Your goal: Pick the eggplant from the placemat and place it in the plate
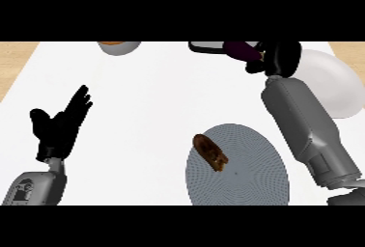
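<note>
My right hand looks curled round the dark purple eggplant, which sits just off the far-left rim of the big round white plate. The eggplant's long axis runs left-right, its free end pointing away from the plate. I judge the drop is a short shift right. The grey round woven placemat, near-left of the plate, holds only a brown oblong item. Left hand is open, resting well left of the plate.

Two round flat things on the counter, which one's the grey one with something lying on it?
The placemat, near the lower edge: grey, with a brown object lying at its left rim. The white plate at the right edge is partly hidden behind the right forearm.
</note>
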{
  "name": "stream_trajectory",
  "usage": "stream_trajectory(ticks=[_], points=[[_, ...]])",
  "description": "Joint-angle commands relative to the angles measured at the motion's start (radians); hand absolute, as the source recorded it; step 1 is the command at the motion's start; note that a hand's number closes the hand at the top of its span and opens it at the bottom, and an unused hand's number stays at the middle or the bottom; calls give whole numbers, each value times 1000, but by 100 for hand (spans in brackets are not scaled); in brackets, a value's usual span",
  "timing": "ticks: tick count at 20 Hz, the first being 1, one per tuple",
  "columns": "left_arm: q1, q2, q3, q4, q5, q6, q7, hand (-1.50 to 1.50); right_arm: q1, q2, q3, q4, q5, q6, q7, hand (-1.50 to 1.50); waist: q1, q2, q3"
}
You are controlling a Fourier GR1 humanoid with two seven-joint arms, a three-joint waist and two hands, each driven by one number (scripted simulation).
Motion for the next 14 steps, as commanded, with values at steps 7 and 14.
stream_trajectory(ticks=[7, 14], points=[[6, -43, -25, 0, -38, 19, -4, 0, 1, -127, -180, 121, -129, -111, -116, 150, 2, 3, 1], [2, -35, 0, 1, -34, 11, -20, 0, 40, -264, -290, 234, -225, -112, -283, 150, 14, 10, 2]])
